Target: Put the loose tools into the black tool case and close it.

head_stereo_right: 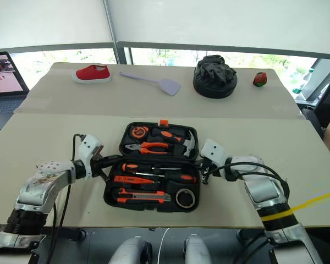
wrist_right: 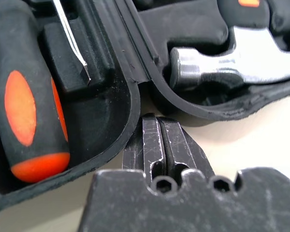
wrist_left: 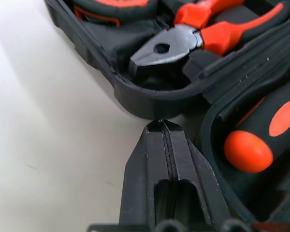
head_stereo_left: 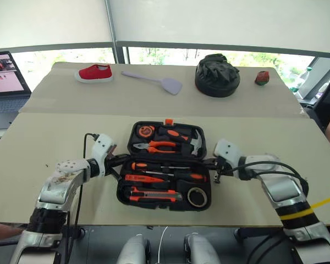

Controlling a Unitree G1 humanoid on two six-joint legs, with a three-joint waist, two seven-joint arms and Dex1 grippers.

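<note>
1. The black tool case (head_stereo_left: 165,165) lies open flat on the near table (head_stereo_left: 264,165), its screwdrivers (head_stereo_left: 159,166), utility knife (head_stereo_left: 154,194) and a roll of tape (head_stereo_left: 197,197) seated in the nearer half.
2. The left gripper (head_stereo_left: 119,160) sits at the case's left edge by the hinge line, fingers (wrist_left: 159,159) pressed together, pinching nothing.
3. The right gripper (head_stereo_left: 211,164) sits at the case's right edge, opposite the left one, fingers (wrist_right: 157,145) likewise pressed together and empty.
4. The farther half holds pliers (head_stereo_left: 157,146), a hammer (head_stereo_left: 191,142) and a tape measure (head_stereo_left: 146,132), with the orange latch (head_stereo_left: 169,121) at its far rim.
5. On the far table lie a red shoe (head_stereo_left: 94,72), a lilac spatula (head_stereo_left: 154,81), a black fabric lump (head_stereo_left: 217,75) and a small red object (head_stereo_left: 262,77).
</note>
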